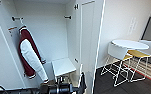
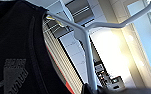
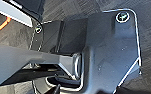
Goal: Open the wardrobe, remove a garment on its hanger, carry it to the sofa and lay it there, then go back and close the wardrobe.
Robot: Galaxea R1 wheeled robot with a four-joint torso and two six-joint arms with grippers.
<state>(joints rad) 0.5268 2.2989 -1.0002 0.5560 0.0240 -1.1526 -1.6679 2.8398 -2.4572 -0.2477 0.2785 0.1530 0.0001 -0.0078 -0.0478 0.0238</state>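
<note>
My left gripper (image 2: 91,88) seems to pinch the hanger (image 2: 87,42) by one of its arms, though I can't tell for certain; the black garment (image 2: 13,50) hangs from it. The wardrobe (image 1: 89,37) stands open ahead, a maroon jacket (image 1: 28,53) at its left. I'd hold the hanger level so the garment can't slide off.
</note>
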